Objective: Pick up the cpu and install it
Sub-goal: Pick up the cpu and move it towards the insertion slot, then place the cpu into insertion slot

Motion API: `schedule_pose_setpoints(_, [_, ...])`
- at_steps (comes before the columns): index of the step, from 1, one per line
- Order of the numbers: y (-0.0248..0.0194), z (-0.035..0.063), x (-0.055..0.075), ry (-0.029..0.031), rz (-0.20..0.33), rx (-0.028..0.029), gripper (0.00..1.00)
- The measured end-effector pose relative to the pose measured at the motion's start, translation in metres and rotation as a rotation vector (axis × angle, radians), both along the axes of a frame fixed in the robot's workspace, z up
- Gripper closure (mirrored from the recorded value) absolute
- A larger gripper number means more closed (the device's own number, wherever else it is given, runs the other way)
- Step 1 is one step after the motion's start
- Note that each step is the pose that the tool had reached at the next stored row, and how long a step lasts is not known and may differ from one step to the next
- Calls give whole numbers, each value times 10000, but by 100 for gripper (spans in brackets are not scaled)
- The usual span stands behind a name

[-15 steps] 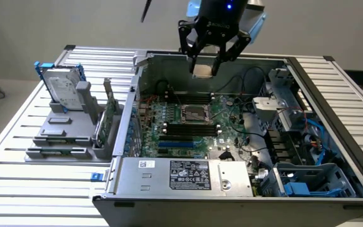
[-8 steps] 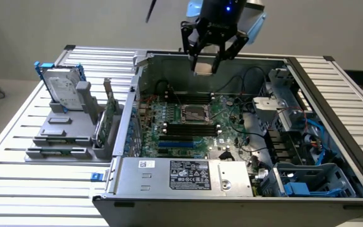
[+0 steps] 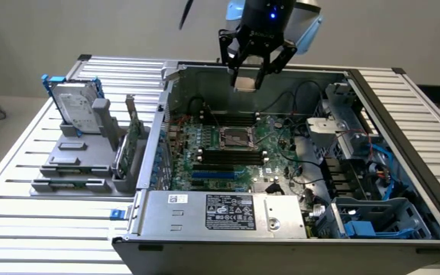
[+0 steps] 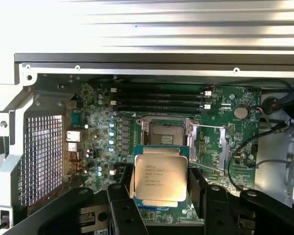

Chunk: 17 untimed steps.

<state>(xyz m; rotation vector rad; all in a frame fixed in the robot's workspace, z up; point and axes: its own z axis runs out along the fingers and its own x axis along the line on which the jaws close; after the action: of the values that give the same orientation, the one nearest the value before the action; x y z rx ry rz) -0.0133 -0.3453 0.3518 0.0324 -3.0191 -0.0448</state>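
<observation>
Wrist view: claw pinching the cpu by two opposite edges, held flat, silvery top up | socket open and bare, beyond the cpu | exterior view: cpu hangs well above motherboard, socket lower and apparently nearer than claw

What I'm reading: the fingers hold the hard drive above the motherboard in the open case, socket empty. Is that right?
No: the fingers hold the cpu, not the hard drive, which stands in the grey rack outside the case; the wrist view shows the chip gripped. It does hang above the motherboard, socket empty.
</observation>
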Motion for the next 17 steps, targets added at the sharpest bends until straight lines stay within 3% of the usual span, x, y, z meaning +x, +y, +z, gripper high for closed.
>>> schedule_pose_setpoints(17, [0, 0, 0, 1, -1, 1, 46])
